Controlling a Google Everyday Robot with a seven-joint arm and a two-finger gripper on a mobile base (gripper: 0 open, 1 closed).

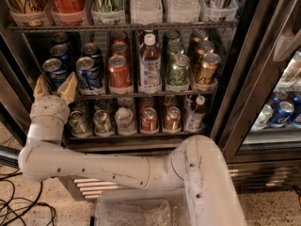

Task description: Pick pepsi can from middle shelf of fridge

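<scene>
The fridge (233,86) stands open in front of me. Its middle shelf (155,95) holds two lanes of blue pepsi cans at the left; the front-left pepsi can (53,71) has a silver top, and a second one (88,73) stands beside it. My gripper (55,84) is at the shelf's left end, open. Its two tan fingers (41,86) stand one at each side of the front-left pepsi can's lower part and cover its lower edges. I cannot tell whether they touch it.
On the same shelf stand a red cola can (119,72), a clear bottle (150,65), green cans (178,69) and gold cans (207,68). Cans and bottles fill the shelves above and below. A glass door (277,102) stands at the right. My arm (94,166) crosses low in front.
</scene>
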